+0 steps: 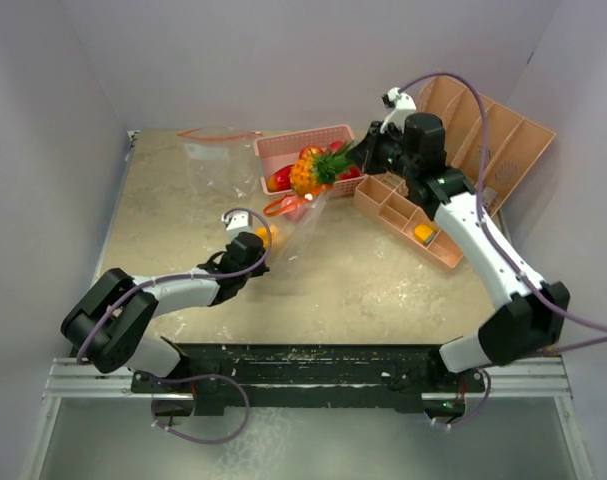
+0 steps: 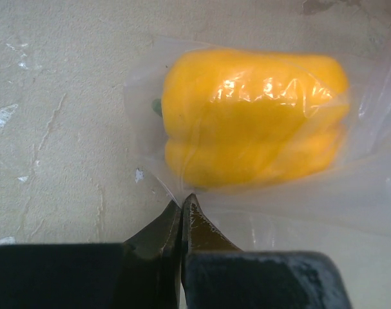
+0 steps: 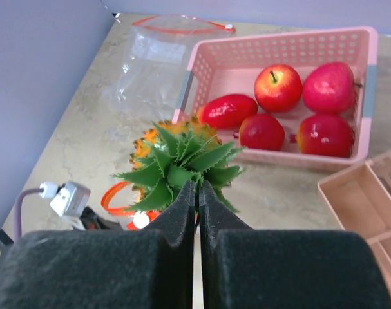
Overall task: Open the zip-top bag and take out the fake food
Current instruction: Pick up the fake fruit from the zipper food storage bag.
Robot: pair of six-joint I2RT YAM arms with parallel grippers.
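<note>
My right gripper (image 3: 196,185) is shut on the green crown of the orange pineapple (image 3: 176,161) and holds it in the air beside the pink basket (image 1: 291,146); the pineapple also shows in the top view (image 1: 311,170). Several red fruits (image 3: 277,87) lie in the basket (image 3: 208,58). My left gripper (image 2: 181,201) is shut on the bottom corner of the clear zip-top bag (image 2: 369,174), with the yellow bell pepper (image 2: 253,125) still inside it. The bag's orange zip mouth (image 1: 285,207) lies open below the pineapple.
A second clear zip-top bag (image 1: 215,160) with an orange zip lies at the back left. A tan divided tray (image 1: 408,217) stands right of the basket, with a small yellow item (image 1: 423,233) in it. Another tan organiser (image 1: 493,135) leans at the back right.
</note>
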